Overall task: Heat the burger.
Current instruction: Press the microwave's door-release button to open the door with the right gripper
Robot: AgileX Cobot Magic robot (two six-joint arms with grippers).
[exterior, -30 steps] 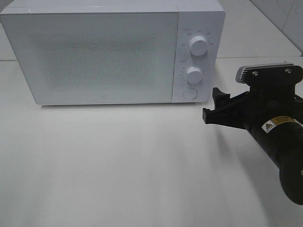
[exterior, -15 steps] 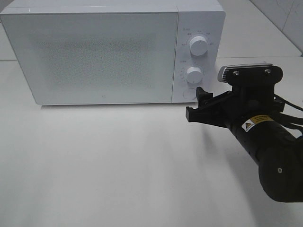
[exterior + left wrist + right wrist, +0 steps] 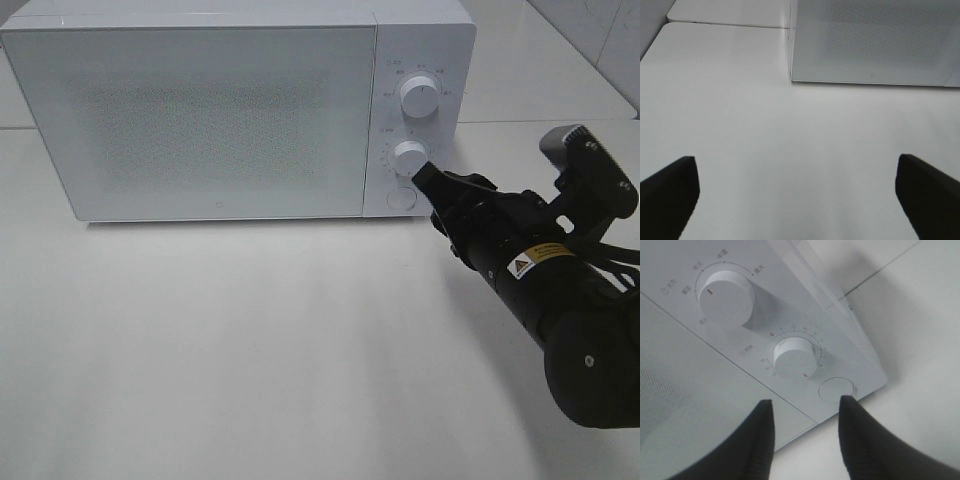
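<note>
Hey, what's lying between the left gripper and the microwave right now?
Only bare white table lies between the left gripper and the microwave, seen in the left wrist view.

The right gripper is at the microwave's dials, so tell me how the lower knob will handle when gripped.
The lower knob looks like smooth, rigid white plastic, so it probably won't give but may slip in the right gripper. It is a short round cylinder seated on the panel, so it should turn rather than tip.
</note>
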